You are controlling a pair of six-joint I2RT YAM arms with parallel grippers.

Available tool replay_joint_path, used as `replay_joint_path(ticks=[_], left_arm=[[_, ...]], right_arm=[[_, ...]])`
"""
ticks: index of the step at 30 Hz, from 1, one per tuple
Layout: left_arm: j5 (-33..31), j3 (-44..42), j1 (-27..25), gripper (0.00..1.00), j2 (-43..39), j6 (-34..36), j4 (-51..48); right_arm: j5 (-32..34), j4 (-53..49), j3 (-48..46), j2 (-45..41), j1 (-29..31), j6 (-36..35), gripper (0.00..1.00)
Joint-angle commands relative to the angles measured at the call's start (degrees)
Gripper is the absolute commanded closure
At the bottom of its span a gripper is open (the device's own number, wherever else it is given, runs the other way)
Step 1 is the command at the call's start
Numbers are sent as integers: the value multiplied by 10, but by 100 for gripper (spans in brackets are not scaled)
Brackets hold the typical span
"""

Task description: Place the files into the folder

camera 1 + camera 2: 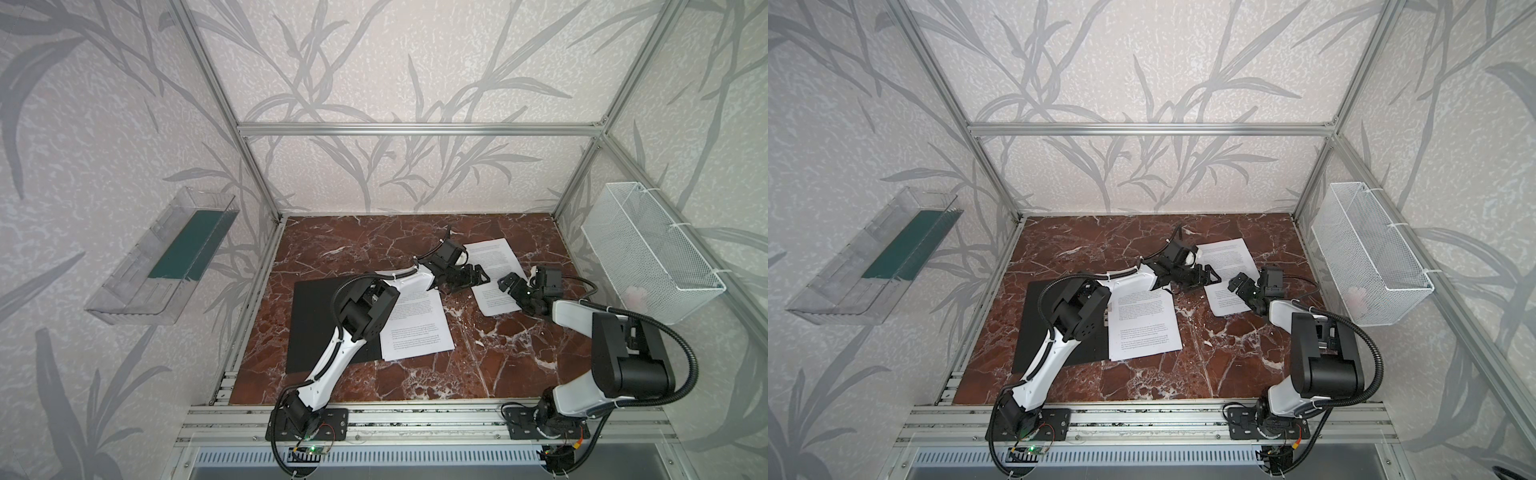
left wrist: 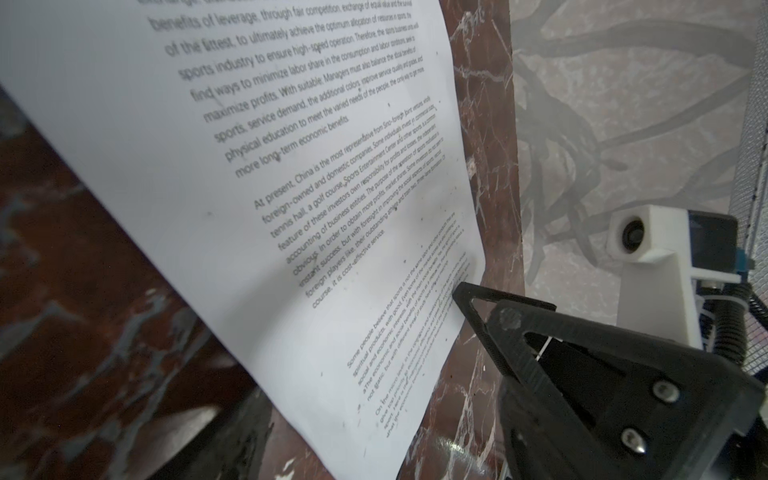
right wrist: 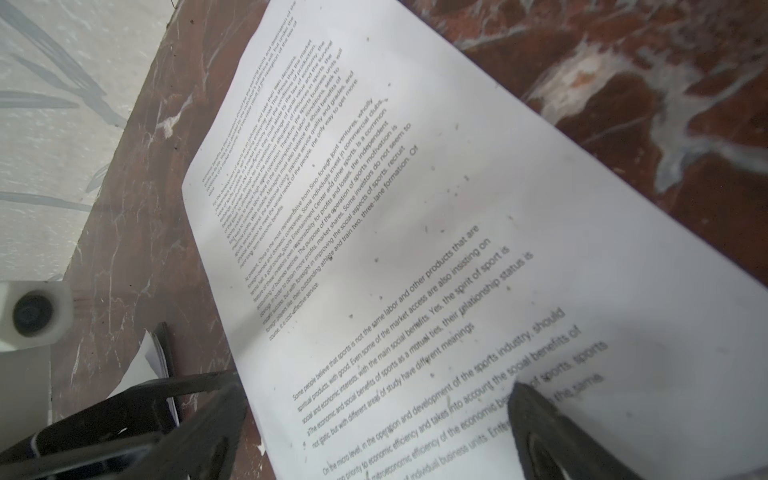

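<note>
1. The folder (image 1: 320, 328) is laid open and flat at the table's (image 1: 498, 374) left, black inside up, probably so that sheets can be slid in.
2. A near sheet (image 1: 415, 328) is laid against the folder's right side, by the clip (image 1: 1106, 317). Whether the folder continues under it cannot be told.
3. A far sheet (image 1: 494, 257) is left flat on the marble, well apart from the folder, and is not yet filed.
4. The left gripper (image 1: 478, 276) is set low at the far sheet's left edge with its fingers apart. Nothing is seen to be clamped. An approach to that edge for a pinch is judged likely.
5. The right gripper (image 1: 509, 286) is held wide open over the same sheet. One finger (image 3: 540, 424) is placed on the printed text and the other is kept off the paper's edge. Steadying is the likely purpose.
6. The left arm is stretched forward over the folder, with the wrist turned to the right.
7. The right arm is folded with a raised elbow, and its forearm is angled inward and down to the sheet.
</note>
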Motion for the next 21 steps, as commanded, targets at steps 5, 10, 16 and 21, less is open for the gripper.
replay_joint_path(ticks=[5, 10, 16, 21], left_arm=[[-1, -62, 1, 11, 16, -71, 148], [-12, -64, 1, 24, 18, -77, 164], [-20, -64, 2, 68, 9, -72, 166], [-17, -62, -3, 96, -58, -10, 118]], right_arm=[[-20, -16, -10, 23, -1, 18, 1], [-34, -5, -13, 21, -1, 26, 1], [-51, -10, -23, -29, -12, 26, 1], [-40, -49, -24, -129, -16, 26, 1]])
